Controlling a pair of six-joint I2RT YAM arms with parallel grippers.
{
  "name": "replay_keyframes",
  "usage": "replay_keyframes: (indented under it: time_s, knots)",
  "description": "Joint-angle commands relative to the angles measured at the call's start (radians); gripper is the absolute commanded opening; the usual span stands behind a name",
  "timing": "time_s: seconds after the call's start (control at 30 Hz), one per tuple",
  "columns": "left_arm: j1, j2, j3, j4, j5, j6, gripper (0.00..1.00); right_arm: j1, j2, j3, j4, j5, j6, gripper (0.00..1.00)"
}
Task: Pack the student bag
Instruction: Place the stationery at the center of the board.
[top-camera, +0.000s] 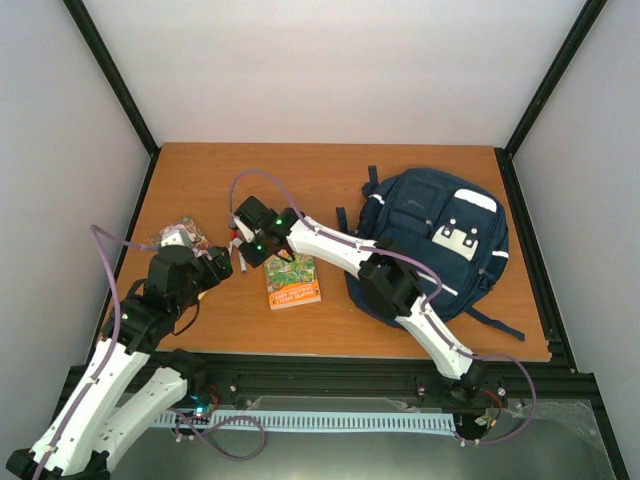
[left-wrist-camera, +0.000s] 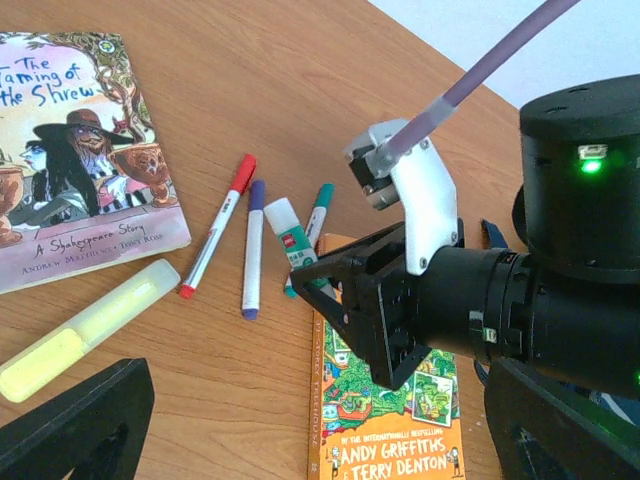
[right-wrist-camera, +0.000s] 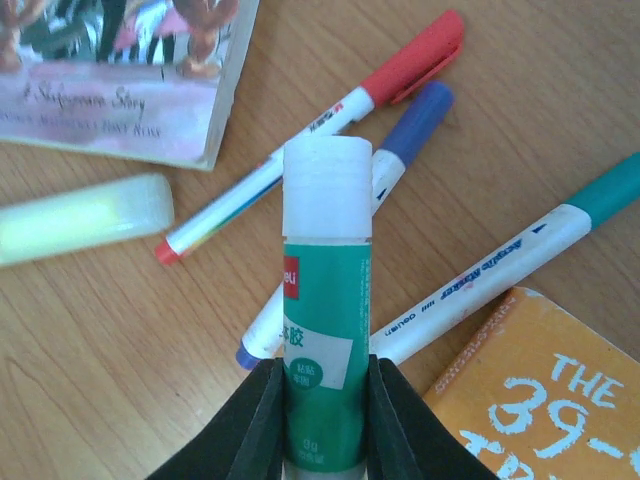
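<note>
From above, the right pincer (top-camera: 238, 246) is stretched far across the table (top-camera: 200, 180), just beyond the top edge of the orange book (top-camera: 292, 280). The student bag (top-camera: 430, 235) lies well off to this pincer's right, past its own forearm, front pocket facing up. The left pincer (top-camera: 222, 266) sits close on its left. Once the item is raised, the carry should probably sweep right and away from that neighbour.

The left wrist view looks between the left pincer's own fingers, which stand wide apart and hold nothing. Ahead of them the right pincer comes down on the glue stick (left-wrist-camera: 291, 240), which lies among a red pen (left-wrist-camera: 222, 215), a blue pen (left-wrist-camera: 253, 245) and a teal pen (left-wrist-camera: 318, 208). A yellow highlighter (left-wrist-camera: 85, 330) and a Shakespeare book (left-wrist-camera: 80, 150) lie further to the left.

In the right wrist view, the fingers (right-wrist-camera: 255, 420) press on both sides of the glue stick's green body near its base, with the white cap pointing away from the pincer. So the right pincer is narrow and holding the glue stick. The grip is low, so the long free end could swing. A straight, slow lift would suit best. The blue pen runs under the stick and the teal pen lies just to the pincer's right, and either might be dragged along. Whether the bag's opening is unzipped cannot be told.
</note>
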Motion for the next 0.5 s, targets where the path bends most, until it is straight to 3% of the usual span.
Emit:
replay_keyframes:
  time_s: [0.0,0.23,0.47]
  knots:
    - [0.002,0.001,0.001,0.024,0.014,-0.019,0.93,-0.004,-0.027,-0.013,0.035,0.023,0.135,0.2]
    - [0.002,-0.005,0.002,0.017,0.01,-0.02,0.93,-0.003,0.003,-0.024,0.034,0.078,0.278,0.14]
    - [0.002,-0.003,-0.008,0.019,0.012,-0.023,0.93,-0.004,0.033,0.006,0.042,0.017,0.298,0.28]
